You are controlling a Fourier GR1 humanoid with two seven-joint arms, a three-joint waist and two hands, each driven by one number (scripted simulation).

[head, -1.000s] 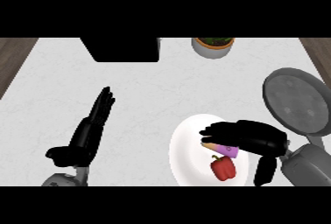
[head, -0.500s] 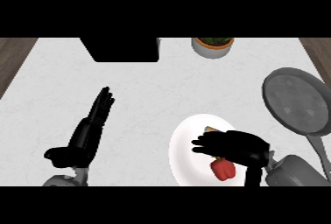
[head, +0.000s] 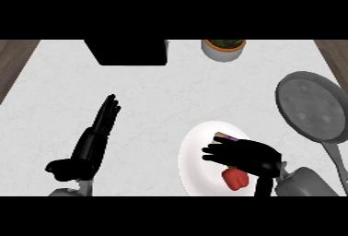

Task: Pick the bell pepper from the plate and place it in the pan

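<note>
Hovering: right hand (head: pixel 246 156) open by bell pepper (head: pixel 235 179) on plate (head: pixel 195 161).

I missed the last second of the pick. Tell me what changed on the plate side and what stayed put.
The right robot hand drew in over the white plate, closing down beside the red bell pepper, its fingers extended just above it; whether it holds the pepper cannot be told. The pepper lies on the plate as before. The left robot hand, open on the counter, and the pan did not move.
</note>
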